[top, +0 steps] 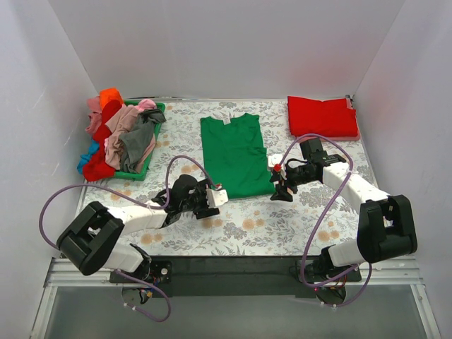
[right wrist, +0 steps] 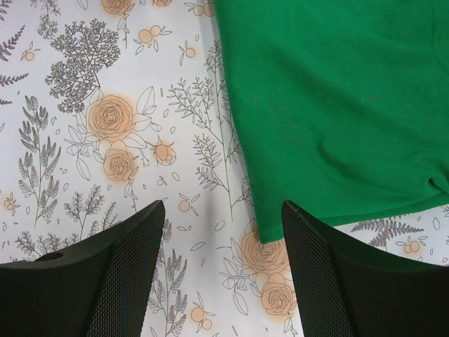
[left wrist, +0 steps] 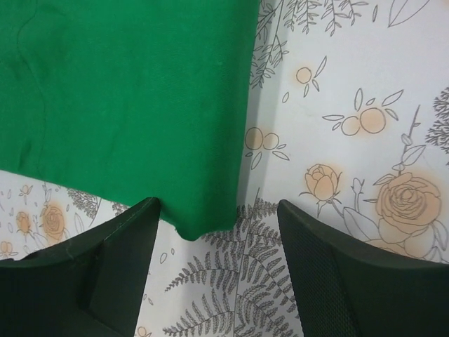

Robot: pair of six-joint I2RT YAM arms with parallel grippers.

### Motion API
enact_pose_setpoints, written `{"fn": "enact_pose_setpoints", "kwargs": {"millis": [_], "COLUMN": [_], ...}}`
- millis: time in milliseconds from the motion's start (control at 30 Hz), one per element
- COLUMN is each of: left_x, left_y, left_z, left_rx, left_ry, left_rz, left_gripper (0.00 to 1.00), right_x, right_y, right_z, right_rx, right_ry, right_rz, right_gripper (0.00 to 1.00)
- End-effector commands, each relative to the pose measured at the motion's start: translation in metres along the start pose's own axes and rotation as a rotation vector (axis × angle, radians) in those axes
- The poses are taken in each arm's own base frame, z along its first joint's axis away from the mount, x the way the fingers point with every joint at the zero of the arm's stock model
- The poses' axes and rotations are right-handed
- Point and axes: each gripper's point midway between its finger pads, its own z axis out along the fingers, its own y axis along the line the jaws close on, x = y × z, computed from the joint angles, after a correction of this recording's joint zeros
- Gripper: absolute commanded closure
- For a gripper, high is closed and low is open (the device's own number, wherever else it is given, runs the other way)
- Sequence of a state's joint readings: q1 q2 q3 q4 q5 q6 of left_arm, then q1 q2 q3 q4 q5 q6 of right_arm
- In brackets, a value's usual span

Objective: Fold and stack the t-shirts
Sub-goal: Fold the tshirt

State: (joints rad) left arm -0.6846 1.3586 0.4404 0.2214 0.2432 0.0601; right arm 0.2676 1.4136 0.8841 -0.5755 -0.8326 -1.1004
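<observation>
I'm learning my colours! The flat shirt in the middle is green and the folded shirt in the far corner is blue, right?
Not quite. The folded shirt in the far corner is red, not blue; the top view shows it. The flat shirt is green.

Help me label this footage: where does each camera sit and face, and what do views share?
Top external: high behind the robot, facing down over the floral-print tablecloth; left arm, right arm show.
Left wrist: on the left arm, facing down at a hem corner of the flat bright green cotton t-shirt; open left gripper shows.
Right wrist: on the right arm, facing down at its other hem corner; open right gripper shows.
Shared: all three see that t-shirt.
</observation>
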Motion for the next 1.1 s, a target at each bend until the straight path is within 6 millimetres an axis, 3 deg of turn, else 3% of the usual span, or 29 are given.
{"fn": "enact_pose_setpoints", "kwargs": {"millis": [0, 100, 200, 233, 333, 433, 600, 633, 733, 1067], "left_x": [-0.016, -0.012, -0.009, -0.006, -0.005, -0.007, -0.011, -0.012, -0.013, -0.011], "left_y": [0.015, 0.02, 0.026, 0.026, 0.024, 0.02, 0.017, 0.018, 0.016, 0.01], "left_z": [0.007, 0.014, 0.018, 0.019, 0.019, 0.016, 0.014, 0.014, 0.013, 0.013], "left_rx": [-0.029, -0.039, -0.069, -0.07, -0.073, -0.07, -0.058, -0.058, -0.049, -0.03], "left_ry": [-0.044, -0.02, -0.008, 0.001, -0.005, -0.029, -0.053, -0.055, -0.058, -0.063], "left_rz": [0.04, 0.046, 0.051, 0.049, 0.045, 0.037, 0.034, 0.034, 0.034, 0.026], "left_gripper": [0.34, 0.39, 0.52, 0.64, 0.81, 0.9, 0.94, 0.94, 0.96, 0.99], "right_x": [0.003, 0.004, 0.007, 0.009, 0.011, 0.02, 0.043, 0.041, 0.045, 0.02], "right_y": [0.002, 0.002, 0.003, 0.004, 0.009, 0.011, -0.011, -0.014, -0.022, -0.002], "right_z": [0.002, 0.002, 0.003, 0.005, 0.01, 0.019, 0.035, 0.045, 0.052, 0.043], "right_rx": [-0.009, -0.008, -0.008, -0.01, -0.023, -0.005, 0.109, 0.121, 0.146, 0.097], "right_ry": [-0.008, -0.003, 0.008, 0.018, 0.036, 0.091, 0.305, 0.322, 0.382, 0.284], "right_rz": [-0.003, -0.005, -0.01, -0.018, -0.081, -0.157, -0.265, -0.294, -0.305, -0.377], "right_gripper": [0.26, 0.26, 0.27, 0.28, 0.3, 0.3, 0.29, 0.29, 0.3, 0.32]}}
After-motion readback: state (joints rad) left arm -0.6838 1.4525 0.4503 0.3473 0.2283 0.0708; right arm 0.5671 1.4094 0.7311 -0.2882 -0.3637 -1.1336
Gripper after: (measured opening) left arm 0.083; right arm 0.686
